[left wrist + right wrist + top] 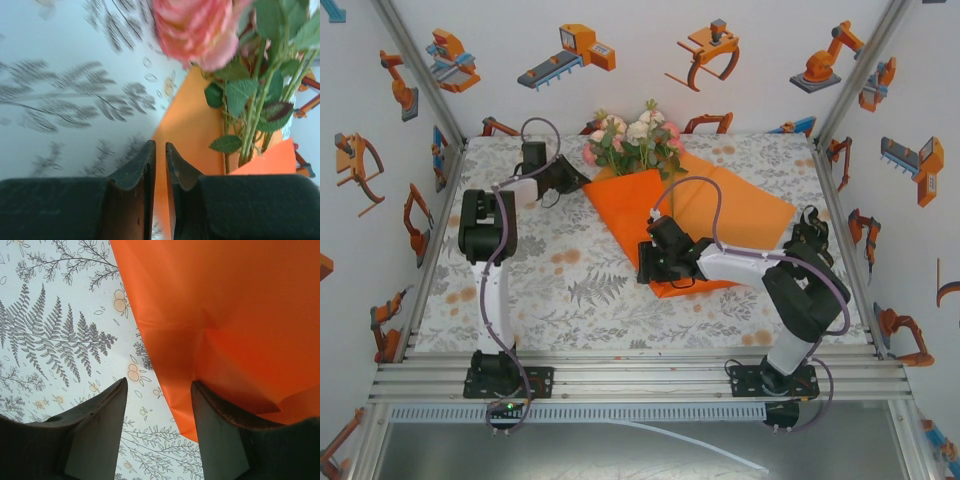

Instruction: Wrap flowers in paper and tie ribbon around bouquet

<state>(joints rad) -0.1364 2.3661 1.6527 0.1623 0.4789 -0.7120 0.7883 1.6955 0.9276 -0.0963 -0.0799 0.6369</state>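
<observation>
The wrap looks about half made: the flowers [635,140] lie near the table's [520,290] far edge on the paper [750,210], with one flap folded across the stems. The left tool [160,145] is almost together at the paper's edge; I cannot tell if it grips. The right tool [157,382] stands apart, straddling the near edge. Tying remains.

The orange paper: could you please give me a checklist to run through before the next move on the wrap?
1. Flowers lying on the paper, heads past its far edge: ok.
2. Paper closed around the flowers: not ok; the right flap lies flat on the table.
3. Left tool gripping the paper's edge: cannot tell; its jaws stand nearly shut with orange in the slit.
4. Right tool ready to grasp: ok; jaws open, one on either side of the paper's edge.
5. Paper smooth near the right tool: not ok; creases show there.
</observation>
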